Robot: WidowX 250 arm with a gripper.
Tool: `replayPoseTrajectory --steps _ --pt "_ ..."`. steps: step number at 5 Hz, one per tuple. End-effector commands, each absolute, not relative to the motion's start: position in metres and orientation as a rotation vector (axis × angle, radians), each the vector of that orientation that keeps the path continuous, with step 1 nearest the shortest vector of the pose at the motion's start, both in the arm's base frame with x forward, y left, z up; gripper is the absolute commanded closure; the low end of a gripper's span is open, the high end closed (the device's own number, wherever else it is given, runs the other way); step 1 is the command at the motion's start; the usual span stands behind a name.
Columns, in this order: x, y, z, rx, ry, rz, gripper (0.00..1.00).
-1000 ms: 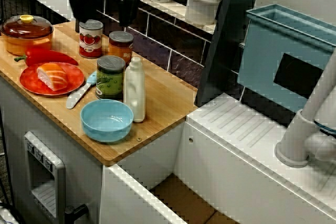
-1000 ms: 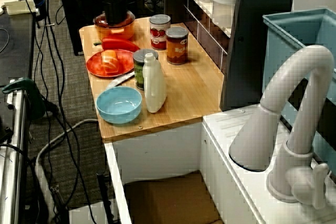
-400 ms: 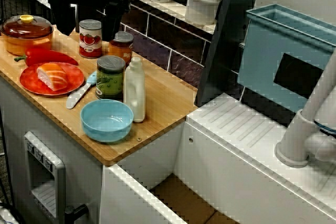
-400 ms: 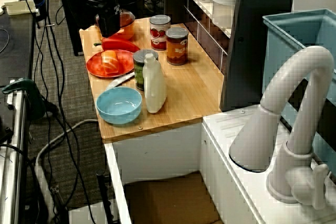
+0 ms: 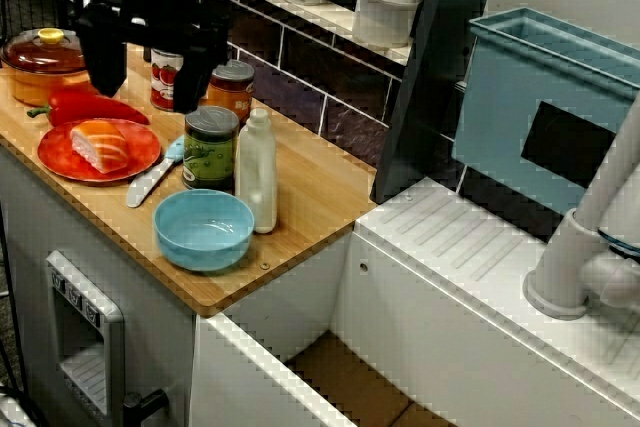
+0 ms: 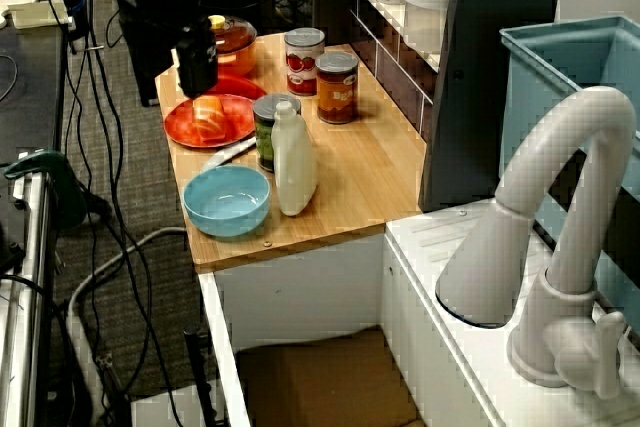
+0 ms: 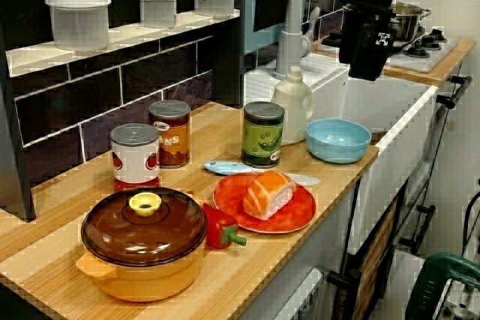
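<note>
My black gripper [image 5: 148,75] hangs open above the left part of the wooden counter [image 5: 310,187], with nothing between its fingers. It is nearest the red pepper [image 5: 95,107] and the red plate [image 5: 60,155] holding a piece of salmon [image 5: 100,145]. In the view from above it partly hides the tomato can [image 5: 170,90]. In the view from the sink end the gripper [image 6: 172,67] stands over the counter's far left, beside the orange lidded pot [image 6: 235,37]. In the view from the pot end the gripper [image 7: 367,54] shows at the upper right, well above the counter.
An orange-labelled can [image 5: 232,87], a green can [image 5: 210,147], a white bottle [image 5: 258,172], a blue bowl [image 5: 203,229] and a knife [image 5: 150,182] crowd the counter. White jars [image 5: 388,2] sit on the back shelf. A faucet [image 6: 560,207] stands at the right.
The gripper has come mostly down, toward the counter's front left, now over the pepper and plate. Nothing on the counter has moved.
</note>
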State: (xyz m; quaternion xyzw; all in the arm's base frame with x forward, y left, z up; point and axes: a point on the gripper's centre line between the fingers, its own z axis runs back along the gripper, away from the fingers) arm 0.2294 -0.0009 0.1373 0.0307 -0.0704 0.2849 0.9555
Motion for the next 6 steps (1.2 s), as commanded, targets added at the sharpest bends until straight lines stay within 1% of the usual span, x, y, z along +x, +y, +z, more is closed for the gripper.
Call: replayPoseTrajectory --steps 1,2,6 --pt "0.2219 -0.0051 0.145 0.023 -0.145 0.555 0.0" --pt "0.2212 -0.0118 0.1458 0.024 -0.137 0.552 0.0" --pt "0.2212 -0.0118 0.1458 0.024 -0.137 0.552 0.0"
